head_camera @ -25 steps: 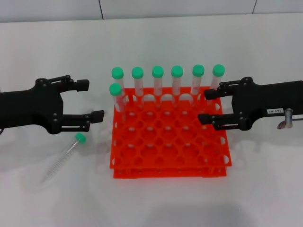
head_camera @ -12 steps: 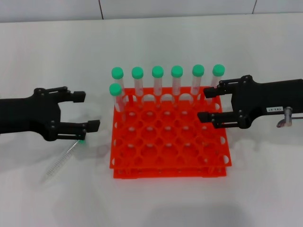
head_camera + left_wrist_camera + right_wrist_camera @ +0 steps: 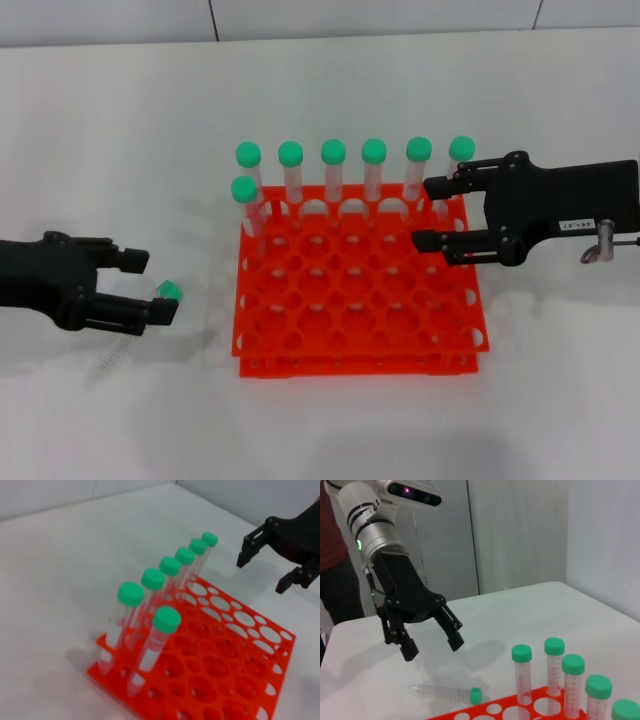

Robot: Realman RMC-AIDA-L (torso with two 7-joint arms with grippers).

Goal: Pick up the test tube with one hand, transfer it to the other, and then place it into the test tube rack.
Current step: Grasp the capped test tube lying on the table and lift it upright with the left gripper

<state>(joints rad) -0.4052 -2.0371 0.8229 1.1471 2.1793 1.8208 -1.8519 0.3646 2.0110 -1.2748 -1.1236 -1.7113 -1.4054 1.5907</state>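
Since a second ago the left gripper [image 3: 140,286] has dropped toward the near-left of the surface [image 3: 120,130] and now hangs over the lying test tube [image 3: 140,325], while the right gripper [image 3: 432,213] has edged slightly toward the far side of the test tube rack [image 3: 360,300]. The left gripper's fingers stand apart, straddling the tube near its green cap, which peeks out just beside the lower fingertip; in the right wrist view the fingertips are above the tube and not touching it. The tube lies flat on the surface, just left of the rack, cap toward the rack. The right gripper hovers over the rack's far right corner, fingers apart and holding nothing. Seven capped tubes [image 3: 333,170] fill the far row and one hole in front of it; the other holes are open. Bare surface lies left and in front of the tube.
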